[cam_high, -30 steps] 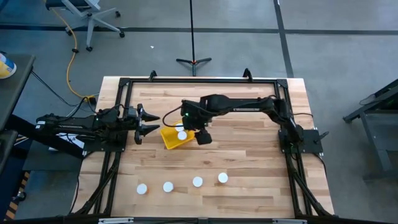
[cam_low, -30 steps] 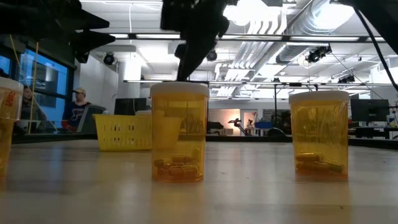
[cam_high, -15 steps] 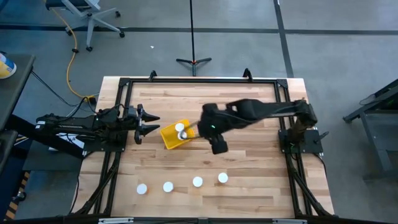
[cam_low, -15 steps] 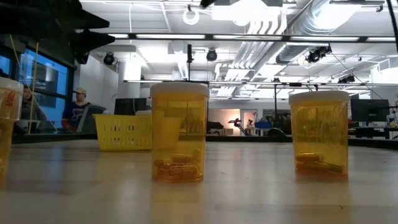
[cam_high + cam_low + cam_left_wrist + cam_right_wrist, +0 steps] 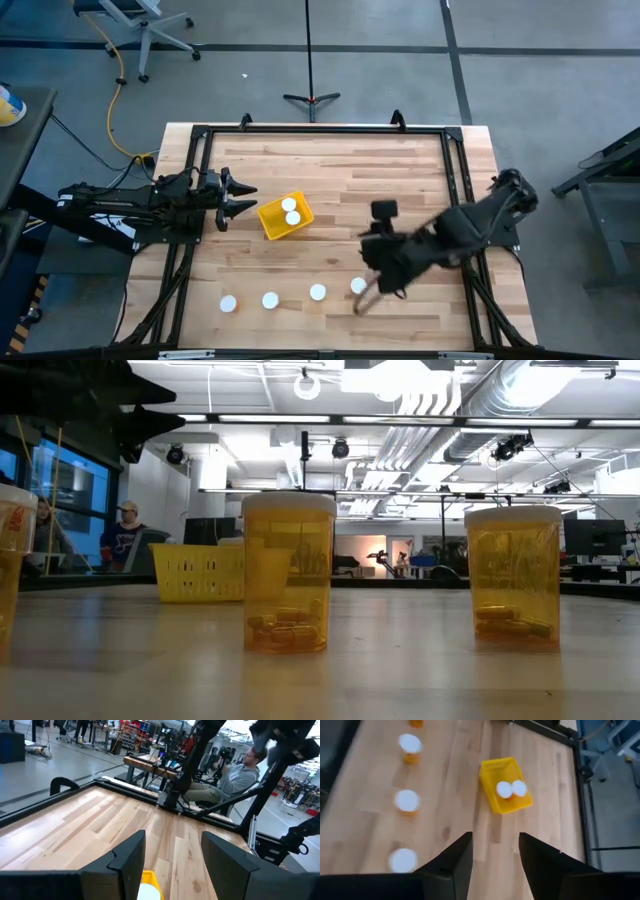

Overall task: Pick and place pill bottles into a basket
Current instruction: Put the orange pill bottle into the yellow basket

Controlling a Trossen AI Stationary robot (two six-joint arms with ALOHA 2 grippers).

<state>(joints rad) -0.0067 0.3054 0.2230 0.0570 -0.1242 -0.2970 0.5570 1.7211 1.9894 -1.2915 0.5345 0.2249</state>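
At the table's near edge, four pill bottles (image 5: 293,296) stand in a row from about 7 to 5 o'clock of the table's middle, their white caps showing as small discs from above. In the low view two of them (image 5: 289,573) rise close by as amber cylinders with pills lying at the bottom, and a third shows only as a sliver at the picture's left border.

The right gripper (image 5: 364,296) hangs just beside the rightmost bottle (image 5: 358,286) of the row, at roughly 5 o'clock, its arm reaching in from the right side of the table. In the right wrist view its two dark fingers (image 5: 451,863) stand apart with bare wood between them, clamped on nothing.

Farther back, near the table's middle and a little toward 10 o'clock, sits the yellow basket (image 5: 272,222), turned at a slant, with two more bottles (image 5: 290,211) inside it, their caps touching or nearly so.

The left gripper (image 5: 243,198) waits at 9 o'clock, just beside the basket's left wall, its fingers spread wide in the left wrist view (image 5: 131,860).

Beyond the table, a person (image 5: 239,772) sits in the room behind.
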